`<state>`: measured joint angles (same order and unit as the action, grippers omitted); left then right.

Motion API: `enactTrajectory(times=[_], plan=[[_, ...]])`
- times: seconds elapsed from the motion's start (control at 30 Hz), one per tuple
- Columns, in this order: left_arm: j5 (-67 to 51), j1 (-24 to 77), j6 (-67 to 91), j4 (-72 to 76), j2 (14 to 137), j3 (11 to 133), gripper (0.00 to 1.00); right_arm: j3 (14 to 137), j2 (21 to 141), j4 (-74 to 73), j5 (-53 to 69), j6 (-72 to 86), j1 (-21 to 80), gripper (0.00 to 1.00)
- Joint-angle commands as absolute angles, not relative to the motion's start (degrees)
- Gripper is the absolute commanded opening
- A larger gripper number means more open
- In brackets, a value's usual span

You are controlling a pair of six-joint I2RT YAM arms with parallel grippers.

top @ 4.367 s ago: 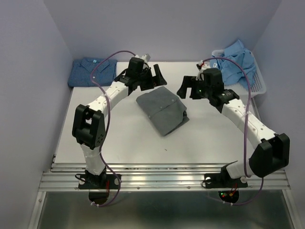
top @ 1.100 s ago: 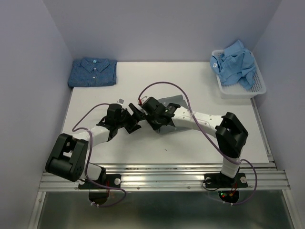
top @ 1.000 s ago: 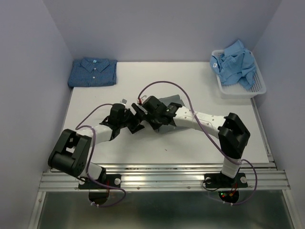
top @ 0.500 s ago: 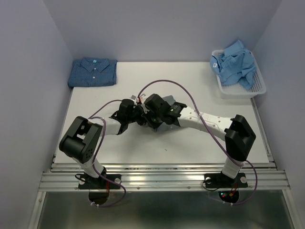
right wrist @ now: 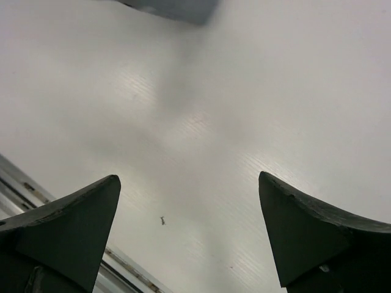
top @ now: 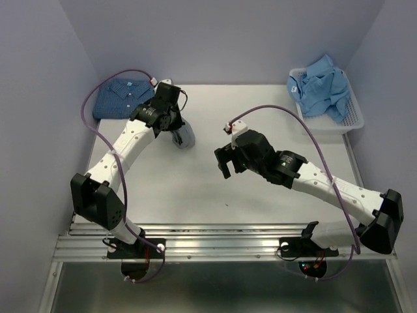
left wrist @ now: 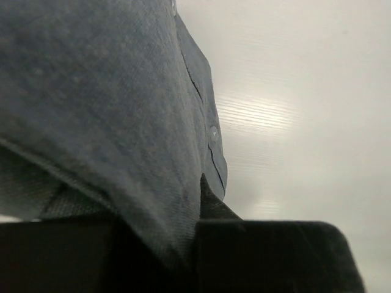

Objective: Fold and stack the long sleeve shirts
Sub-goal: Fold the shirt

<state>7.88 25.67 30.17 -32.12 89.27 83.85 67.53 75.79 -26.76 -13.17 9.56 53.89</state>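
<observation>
a: where's the grey shirt [top: 186, 135]?
b: bunched up, hanging from the left hand [top: 176, 130] over the far-left part of the white table [top: 195, 202]. that hand's clenched on it. in the left wrist view grey cloth w/ one small button [left wrist: 212, 131] fills about the left half of the frame, pinched at the bottom.
a: right hand [top: 225, 162]?
b: released. fingers [right wrist: 67, 226] spread wide, nothing btwn them, over bare table near the middle.
a: other shirts?
b: dark blue dotted shirt [top: 124, 98] lies folded flat at the far-left corner. light blue shirt [top: 322, 85] sits crumpled in a white basket [top: 329, 128] at the far-right corner.
</observation>
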Motion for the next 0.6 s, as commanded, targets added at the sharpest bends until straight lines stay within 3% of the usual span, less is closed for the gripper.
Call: enactTrajectory(times=[0.0,0.13,0.2,0.43,0.57], plan=[[26.4,24.9,16.5,-49.5,88.7,92.9,0.00,62.8,70.9,-27.3,-22.2,11.9,51.3,1.00],[38.9,24.4,0.6,-59.7,94.1,96.7,0.00,60.2,66.7,-28.0,-23.5,12.6,49.1,1.00],[37.9,21.8,-5.0,-64.0,98.8,100.5,0.00,59.5,65.5,-28.6,-23.4,13.1,48.0,1.00],[42.6,10.8,-3.7,-64.3,102.9,102.6,0.00,59.5,64.8,-30.1,-24.1,12.6,46.2,1.00],[39.6,14.4,-3.1,-64.2,108.3,108.3,0.00,59.1,66.0,-30.1,-24.5,12.2,45.0,1.00]])
